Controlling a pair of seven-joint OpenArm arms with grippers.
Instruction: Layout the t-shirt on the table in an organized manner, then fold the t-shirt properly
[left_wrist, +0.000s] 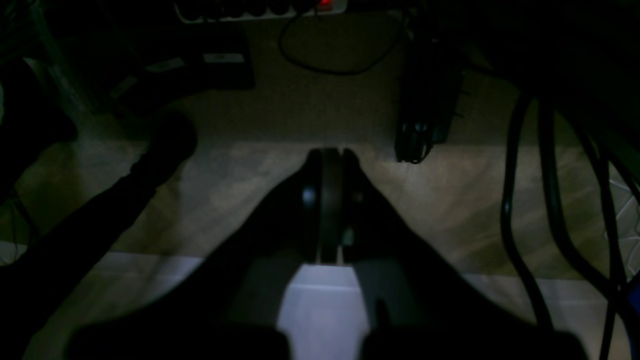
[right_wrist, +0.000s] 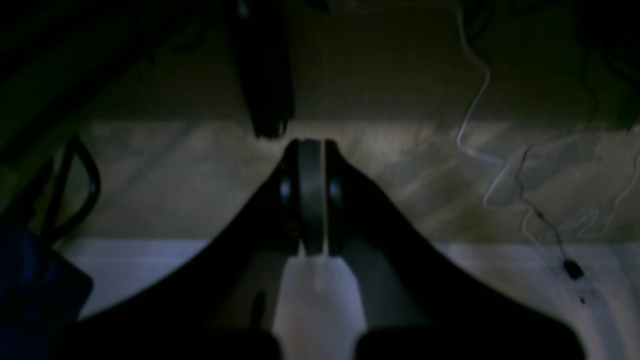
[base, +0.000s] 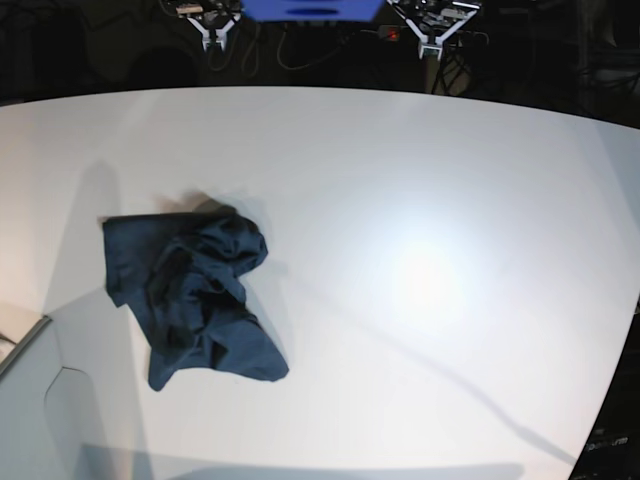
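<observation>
T-shirt (base: 190, 300): we're seeing it lying crumpled on the table's (base: 430, 200) left side.
Handling: we're judging it light, limp; we're eyeing an outer edge.
Left gripper (left_wrist: 330, 156): closed, empty.
Right gripper (right_wrist: 311, 146): closed, empty.

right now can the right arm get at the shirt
Probably yes. The shirt lies crumpled in the open on the table, on the right arm's side, with nothing on or beside it. The right pincer is shut and parked beyond the far edge, so it must open first.

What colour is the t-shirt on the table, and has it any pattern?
The t-shirt is plain dark navy blue, without pattern; the base view shows it best.
</observation>
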